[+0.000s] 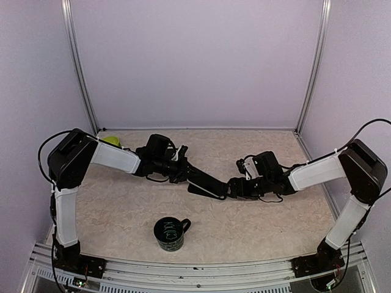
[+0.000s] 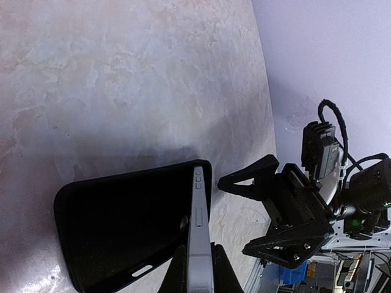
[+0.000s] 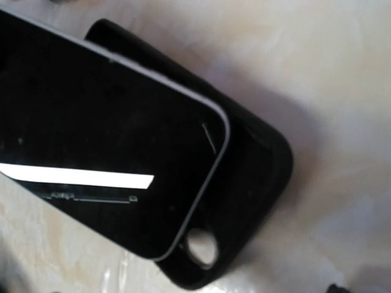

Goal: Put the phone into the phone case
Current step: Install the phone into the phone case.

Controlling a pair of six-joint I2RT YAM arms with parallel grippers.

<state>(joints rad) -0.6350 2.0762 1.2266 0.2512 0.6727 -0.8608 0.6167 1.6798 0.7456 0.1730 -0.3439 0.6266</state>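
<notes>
My left gripper (image 1: 183, 170) is shut on the phone (image 1: 204, 180), pinching its two faces. In the left wrist view the phone's silver edge (image 2: 199, 226) runs up from between my fingers (image 2: 227, 271). It stands tilted with its far end resting in the black phone case (image 2: 122, 229), which lies open side up on the table. From the right wrist the phone's dark screen (image 3: 104, 140) covers most of the case (image 3: 259, 171), whose camera hole (image 3: 202, 247) shows. My right gripper (image 2: 235, 215) stands open just beside the case's end, holding nothing.
A black mug (image 1: 170, 234) stands near the front edge, between the arm bases. A yellow-green object (image 1: 111, 140) lies at the back left behind my left arm. Lilac walls with metal posts (image 1: 310, 67) close in the table.
</notes>
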